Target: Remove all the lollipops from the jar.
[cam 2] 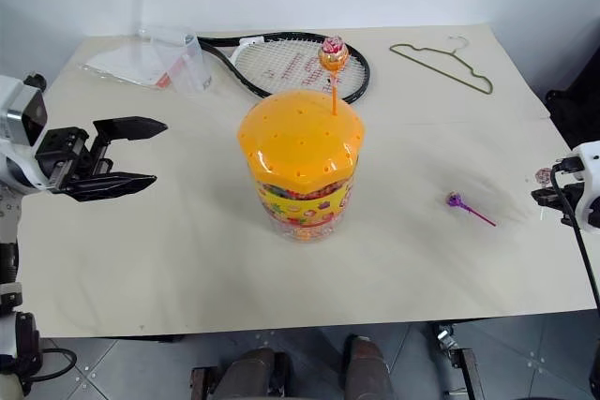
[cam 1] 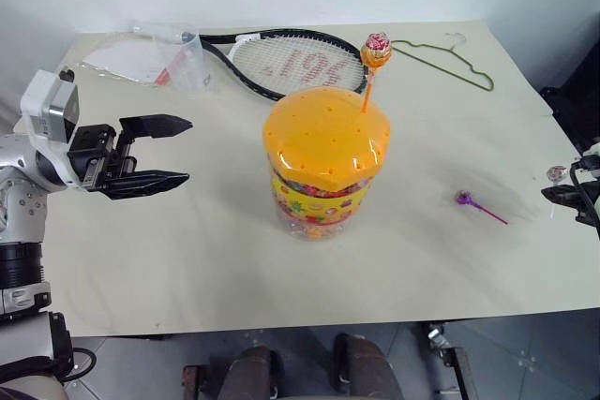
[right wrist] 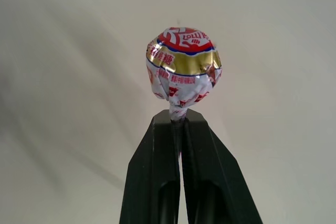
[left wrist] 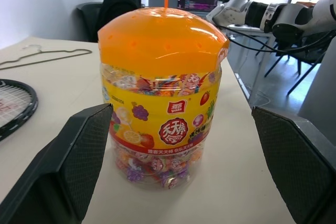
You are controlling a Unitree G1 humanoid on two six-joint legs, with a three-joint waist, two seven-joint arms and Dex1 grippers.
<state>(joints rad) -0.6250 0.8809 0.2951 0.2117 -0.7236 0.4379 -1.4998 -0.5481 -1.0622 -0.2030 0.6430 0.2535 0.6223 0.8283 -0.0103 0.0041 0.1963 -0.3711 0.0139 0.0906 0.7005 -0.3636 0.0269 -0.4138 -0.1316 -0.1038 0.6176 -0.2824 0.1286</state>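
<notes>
The jar, a clear tub with an orange domed lid and yellow label, stands mid-table. One orange lollipop sticks upright from a hole in the lid. A purple lollipop lies on the table to the jar's right. My right gripper is at the table's right edge, shut on the stick of a pink lollipop whose wrapped head stands past the fingertips. To the jar's left my left gripper hangs open, pointing at the jar and apart from it.
A tennis racket lies behind the jar, a wire hanger at the back right, and a small clear cup with plastic bags at the back left. The table's front edge runs well in front of the jar.
</notes>
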